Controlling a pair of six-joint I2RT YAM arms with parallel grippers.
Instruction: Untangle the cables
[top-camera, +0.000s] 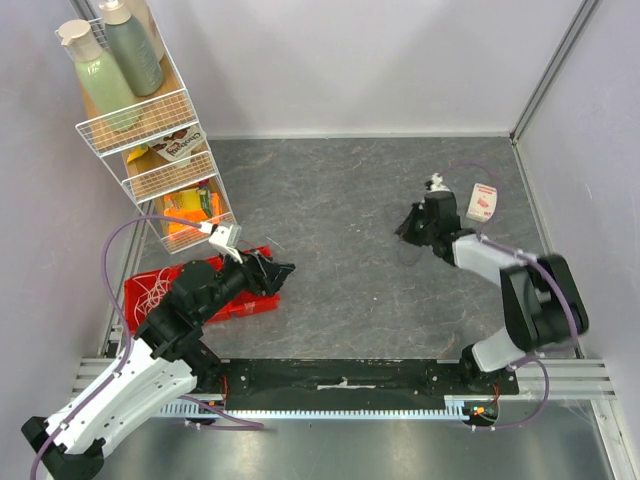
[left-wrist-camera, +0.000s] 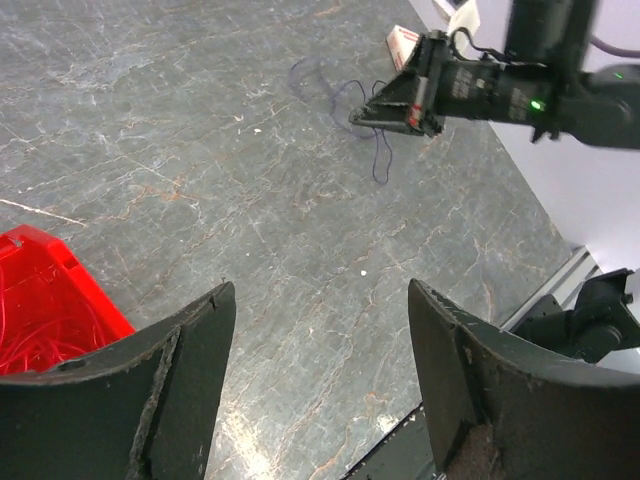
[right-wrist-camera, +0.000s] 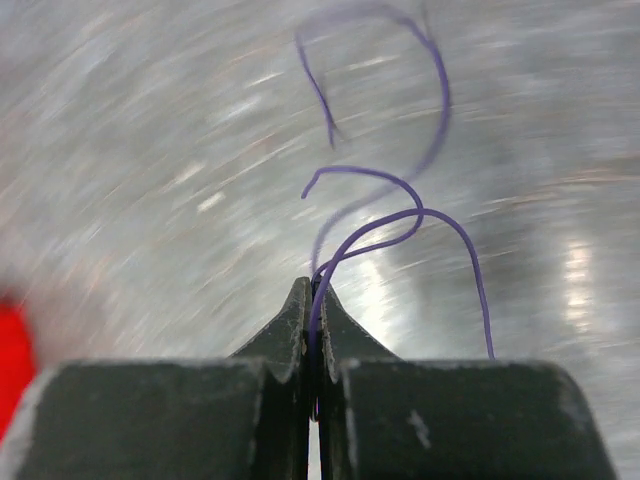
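Observation:
A thin dark purple cable (right-wrist-camera: 440, 110) curls in loops over the grey floor, one end pinched between the tips of my right gripper (right-wrist-camera: 313, 287), which is shut on it. In the left wrist view the same cable (left-wrist-camera: 380, 155) hangs from the right gripper (left-wrist-camera: 372, 115) and trails across the floor. More cables, red and white, lie piled in the red tray (top-camera: 160, 292). My left gripper (left-wrist-camera: 320, 285) hovers open over bare floor, just right of the tray (left-wrist-camera: 40, 300), with nothing between its fingers. From above, the left gripper (top-camera: 283, 270) is at the tray's right end and the right gripper (top-camera: 402, 230) is far across the floor.
A white wire rack (top-camera: 150, 150) with bottles and snack packs stands at the back left, next to the tray. A small white and pink box (top-camera: 482, 203) lies behind the right gripper near the right wall. Grey floor stretches between the two arms.

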